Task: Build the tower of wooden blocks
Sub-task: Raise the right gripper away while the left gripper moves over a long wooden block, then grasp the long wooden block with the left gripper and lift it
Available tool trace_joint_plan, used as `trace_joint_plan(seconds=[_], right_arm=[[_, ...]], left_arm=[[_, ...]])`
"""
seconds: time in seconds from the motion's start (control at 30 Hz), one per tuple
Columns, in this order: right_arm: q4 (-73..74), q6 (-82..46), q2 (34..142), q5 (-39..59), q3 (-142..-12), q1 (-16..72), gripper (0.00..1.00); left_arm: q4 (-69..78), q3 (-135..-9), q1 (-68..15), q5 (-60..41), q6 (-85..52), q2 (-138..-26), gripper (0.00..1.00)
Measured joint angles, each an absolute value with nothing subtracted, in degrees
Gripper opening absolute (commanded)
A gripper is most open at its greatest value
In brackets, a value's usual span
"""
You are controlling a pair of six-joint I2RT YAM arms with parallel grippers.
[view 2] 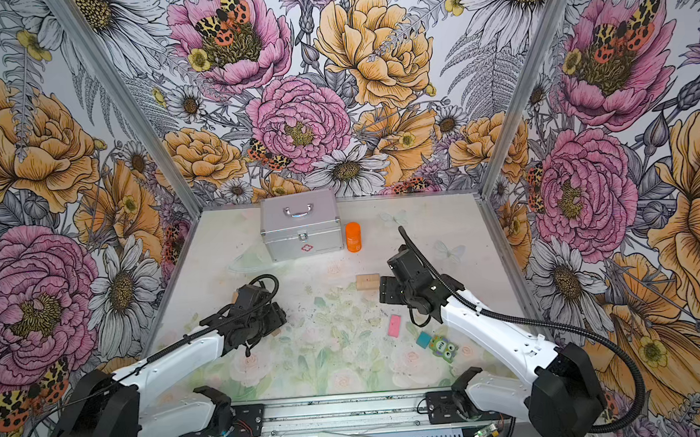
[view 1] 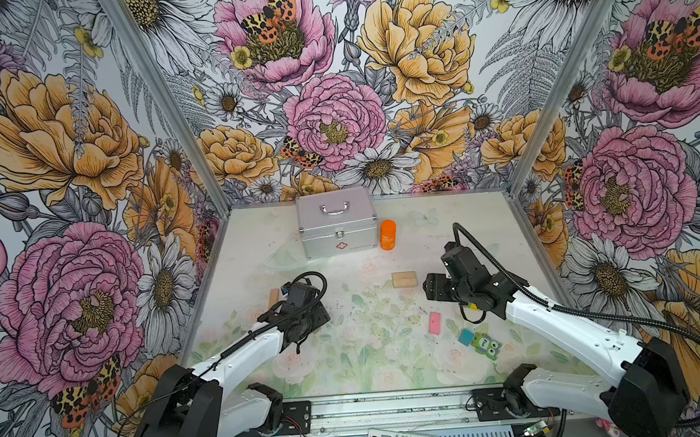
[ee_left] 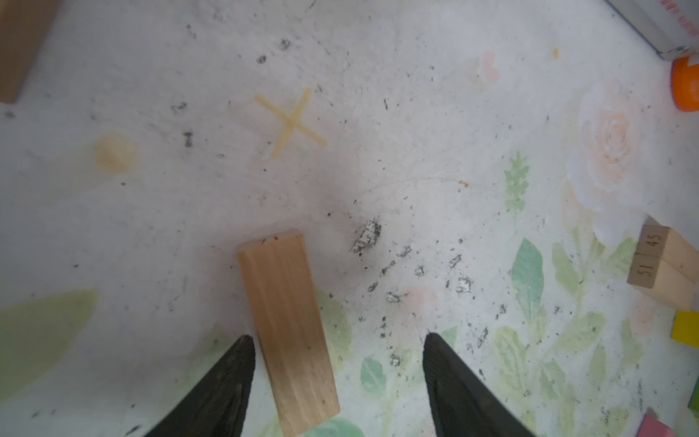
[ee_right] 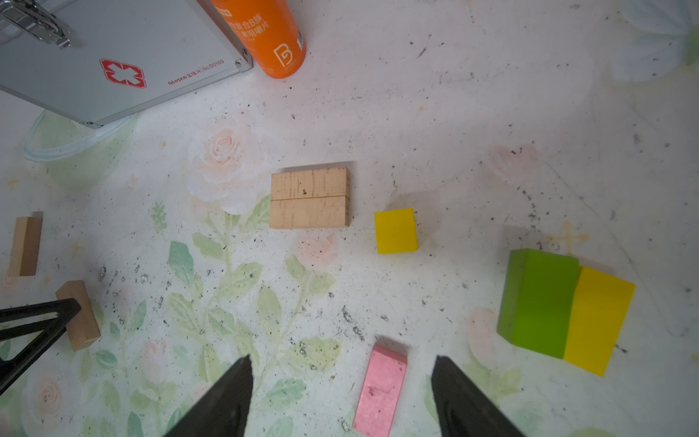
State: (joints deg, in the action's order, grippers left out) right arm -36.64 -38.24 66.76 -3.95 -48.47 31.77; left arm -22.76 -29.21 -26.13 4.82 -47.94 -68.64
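Since the tan plank [ee_left: 287,321] looks light, stiff and smooth, the left gripper [ee_left: 338,336], spread astride it, should pinch its long sides

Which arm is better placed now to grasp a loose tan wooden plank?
Left. A tan wooden plank lies flat between the open fingers of the left end effector. The right end effector is open by the pink rectangular plank, farther from it.

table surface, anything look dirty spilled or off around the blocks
Yes: black specks and a scuffed smudge litter the floral table beside the tan plank, like grit or worn print. A faint yellowish cross mark also stains it.
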Motion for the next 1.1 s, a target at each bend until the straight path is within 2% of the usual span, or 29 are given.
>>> trace_joint_plan(seconds=[0.3,0.8,1.1], right_arm=[[-36.67,-37.80,66.35,-2.72,-47.37,30.22,0.77],[-40.77,-37.39,58.96,-2.70,-45.47,27.27,0.77],[-43.07,-37.32,57.71,-2.66,-45.47,26.63,0.80]], left_arm=[[-19.46,-34.98,-29.65,3.36,-46.50,-77.36,0.67],[-13.17,-47.62,-37.34,-0.82,-43.44,-93.03,0.67],[-12.14,-51.16,-39.33,-3.14,-41.54,-94.87,0.69]])
